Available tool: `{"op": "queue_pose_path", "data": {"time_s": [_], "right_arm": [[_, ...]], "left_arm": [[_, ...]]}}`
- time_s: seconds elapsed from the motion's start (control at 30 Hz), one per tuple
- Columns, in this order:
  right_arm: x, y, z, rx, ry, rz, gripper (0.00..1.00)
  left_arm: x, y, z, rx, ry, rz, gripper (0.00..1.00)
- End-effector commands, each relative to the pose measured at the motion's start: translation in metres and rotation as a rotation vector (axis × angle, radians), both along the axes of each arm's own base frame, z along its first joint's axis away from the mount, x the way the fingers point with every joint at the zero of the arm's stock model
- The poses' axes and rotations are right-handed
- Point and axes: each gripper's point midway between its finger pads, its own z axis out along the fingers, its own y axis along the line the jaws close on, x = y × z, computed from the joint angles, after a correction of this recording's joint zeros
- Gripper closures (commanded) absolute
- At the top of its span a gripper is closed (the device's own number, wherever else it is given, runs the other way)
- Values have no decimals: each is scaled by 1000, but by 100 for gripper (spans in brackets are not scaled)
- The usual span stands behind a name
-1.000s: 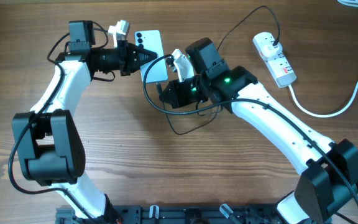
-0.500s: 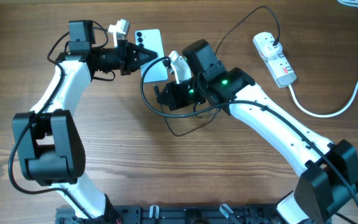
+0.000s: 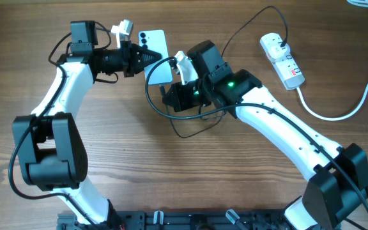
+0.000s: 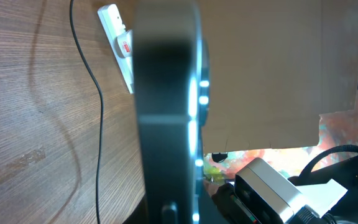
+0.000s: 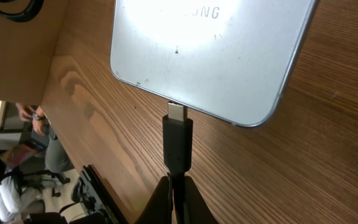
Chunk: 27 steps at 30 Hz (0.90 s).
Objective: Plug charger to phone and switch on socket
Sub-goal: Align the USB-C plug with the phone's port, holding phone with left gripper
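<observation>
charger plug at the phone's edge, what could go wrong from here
1. The charger tip meets the phone at its edge; if it is off the port, pushing may bend the tip.
2. The left gripper pinches only one side of the phone, so the push could twist the phone in that grip.
3. The charger's slack loop around the right gripper could snag as that arm moves.
</observation>
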Motion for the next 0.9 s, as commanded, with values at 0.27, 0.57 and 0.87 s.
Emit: {"op": "queue_pose_path", "data": {"time_s": [0.27, 0.57, 0.87], "right_arm": [[7, 3, 10, 17, -27, -23, 96], [5, 0, 6, -3, -13, -29, 96], [-1, -1, 4, -6, 0, 0, 96]], "left_arm": [[-7, -7, 11, -46, -33, -50, 96], [-9, -18, 12, -46, -60, -78, 96], [-6, -17, 14, -44, -93, -75, 96]]}}
